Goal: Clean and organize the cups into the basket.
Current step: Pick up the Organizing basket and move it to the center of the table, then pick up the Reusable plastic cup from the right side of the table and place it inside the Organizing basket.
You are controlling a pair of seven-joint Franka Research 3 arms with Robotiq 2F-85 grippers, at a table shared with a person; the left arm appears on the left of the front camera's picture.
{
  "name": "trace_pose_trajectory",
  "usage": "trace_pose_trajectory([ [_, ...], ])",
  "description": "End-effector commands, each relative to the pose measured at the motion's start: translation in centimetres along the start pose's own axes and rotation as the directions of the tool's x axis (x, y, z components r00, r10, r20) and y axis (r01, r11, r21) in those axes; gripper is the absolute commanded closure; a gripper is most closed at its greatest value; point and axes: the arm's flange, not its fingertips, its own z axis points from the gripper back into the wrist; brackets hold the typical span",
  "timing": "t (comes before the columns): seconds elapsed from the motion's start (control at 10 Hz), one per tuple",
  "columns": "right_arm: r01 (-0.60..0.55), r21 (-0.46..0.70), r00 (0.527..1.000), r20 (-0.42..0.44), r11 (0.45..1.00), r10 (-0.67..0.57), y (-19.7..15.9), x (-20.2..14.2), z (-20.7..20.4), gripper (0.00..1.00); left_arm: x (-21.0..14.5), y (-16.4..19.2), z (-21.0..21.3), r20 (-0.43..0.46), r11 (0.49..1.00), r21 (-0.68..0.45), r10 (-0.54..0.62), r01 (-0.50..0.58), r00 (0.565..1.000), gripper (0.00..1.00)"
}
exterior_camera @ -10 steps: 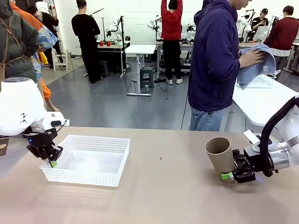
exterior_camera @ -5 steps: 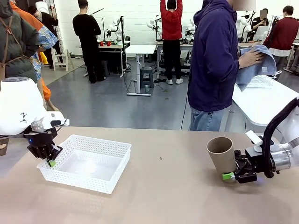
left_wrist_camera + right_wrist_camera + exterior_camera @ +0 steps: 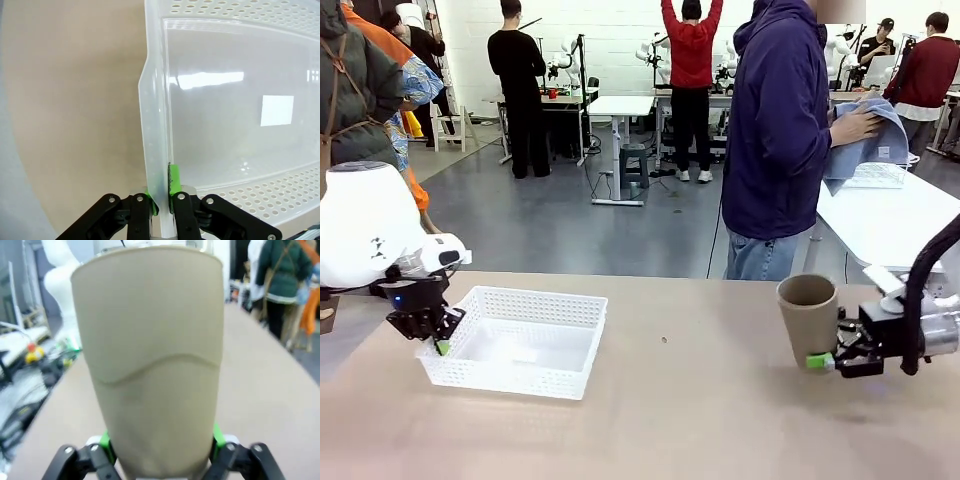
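Basket (image 3: 535,298), white lattice-sided plastic, sits on the left half of the tan table (image 3: 680,420), its long side skewed slightly to the table edge. At its left end the left gripper (image 3: 440,343) comes down from above, and the left wrist view shows that gripper (image 3: 161,195) pinching the basket's thin end wall (image 3: 155,125), one green pad (image 3: 173,181) inside against the wall and the other finger outside, jaws pressed together on the plastic. The basket's floor is glossy, with bright reflections. Beyond the far table edge, right of centre, a person (image 3: 775,130) in a dark blue hooded top faces away to the right and handles a blue cloth (image 3: 880,140). At the right, one kraft tan-brown cup (image 3: 809,320) is held up off the table by the right gripper, mouth up, well apart from the basket. The right gripper (image 3: 817,358) reaches in level from the right, its fingers flanking the cup's base; in the right wrist view the green pads (image 3: 216,435) sit at either side of the cup (image 3: 150,365).
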Motion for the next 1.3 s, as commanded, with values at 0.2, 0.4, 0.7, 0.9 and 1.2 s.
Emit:
trace_pose_trajectory([
  [0.2,-0.023,-0.172,0.983,0.173,0.985,0.053,4.2,9.3,4.0,0.61,1.7,-6.8,-1.1,-0.043,0.999,0.029,0.04,-0.039,0.998,1.0],
  [0.4,-0.006,-0.269,0.977,0.205,0.963,0.063,5.1,12.3,6.2,0.61,3.1,-10.5,-2.2,-0.073,0.998,0.062,0.022,-0.017,0.997,1.0],
  [0.7,-0.055,-0.153,0.984,0.16,0.987,0.08,4.0,10.1,5.0,0.61,5.6,-16.3,-3.3,-0.091,0.997,0.074,0.032,-0.025,0.995,1.0],
  [0.9,-0.055,-0.153,0.984,0.16,0.987,0.08,4.0,10.1,5.0,0.61,6.9,-20.2,-3.9,-0.078,0.993,0.093,0.081,-0.074,0.994,1.0],
  [1.2,-0.055,-0.153,0.984,0.16,0.987,0.08,4.0,10.1,5.0,0.61,8.1,-24.6,-5.5,-0.059,0.982,0.111,0.159,-0.152,0.986,1.0],
])
